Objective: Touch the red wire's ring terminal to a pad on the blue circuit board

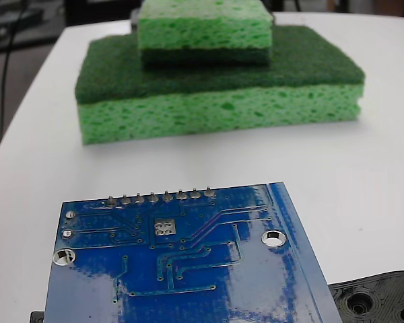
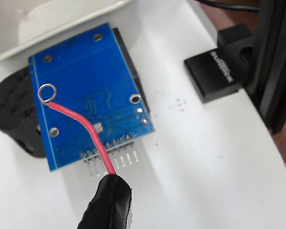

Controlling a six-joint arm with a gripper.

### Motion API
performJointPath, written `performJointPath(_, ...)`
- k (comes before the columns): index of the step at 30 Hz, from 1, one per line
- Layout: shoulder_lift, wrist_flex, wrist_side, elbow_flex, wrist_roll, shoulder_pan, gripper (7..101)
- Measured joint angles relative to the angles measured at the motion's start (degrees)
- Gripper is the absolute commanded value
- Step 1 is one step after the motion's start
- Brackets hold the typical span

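In the wrist view the blue circuit board [image 2: 86,86] rests on black plastic above the white table, its pin row toward me. The red wire [image 2: 83,121] curves up and left from my black-wrapped gripper [image 2: 107,202], which is shut on the wire's lower end. The ring terminal [image 2: 46,93] sits over the board's left part, near a mounting hole; I cannot tell whether it touches. The fixed view shows the blue circuit board [image 1: 188,269] close in the foreground, with wire, ring and gripper out of view.
A black plastic part [image 2: 12,114] with holes lies under the board's left side, also seen as the black plastic part [image 1: 380,299]. Two stacked green sponges [image 1: 215,94] stand behind the board. A small black block [image 2: 217,69] and dark frame sit at the table's right edge.
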Motion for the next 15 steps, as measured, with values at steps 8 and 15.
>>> performJointPath(8,-11.6,-2.8,2.5,-5.9,1.3,-0.7,100.3)
performJointPath(15,-18.6,-6.9,5.3,-6.2,2.9,-2.9,100.3)
